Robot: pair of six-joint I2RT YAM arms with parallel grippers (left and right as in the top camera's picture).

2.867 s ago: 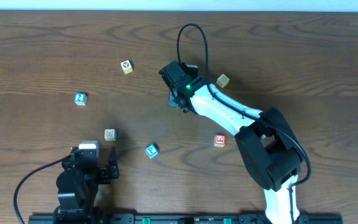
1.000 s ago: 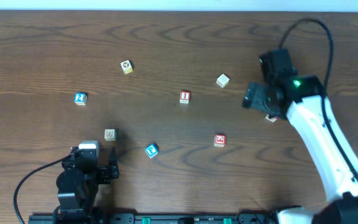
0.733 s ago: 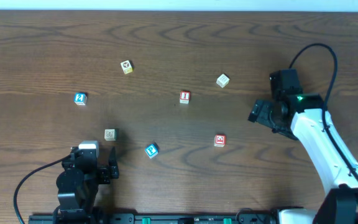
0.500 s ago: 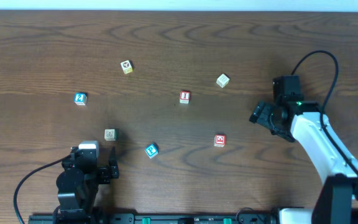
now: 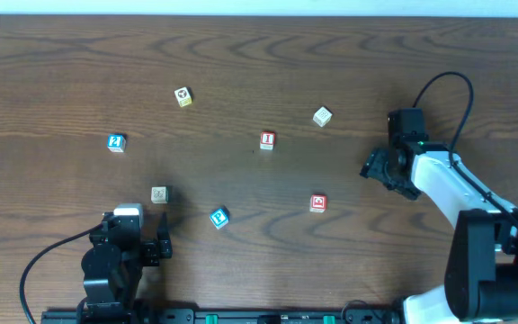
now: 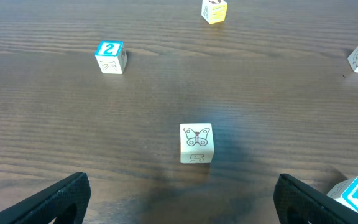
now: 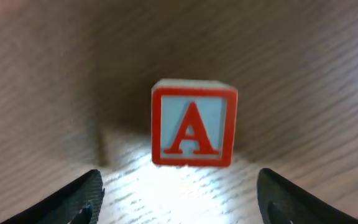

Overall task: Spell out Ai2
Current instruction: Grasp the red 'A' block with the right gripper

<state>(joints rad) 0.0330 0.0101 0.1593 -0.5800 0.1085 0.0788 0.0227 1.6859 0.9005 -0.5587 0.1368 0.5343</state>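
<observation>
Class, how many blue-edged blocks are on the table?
2: the 2 block on the left side, and the P block nearer the front, left of centre. More may be hidden.

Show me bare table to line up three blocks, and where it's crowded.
Bare: the stretch between the 2 block and the I block, nearer than the yellow block; also the far strip beyond the tan block. Crowded: near left, where the butterfly block and P block sit by the left fingers.

The A block (image 7: 193,132) is sitting on the table (image 7: 309,68); the right gripper (image 7: 179,190) is gaping wide just below it.
</observation>
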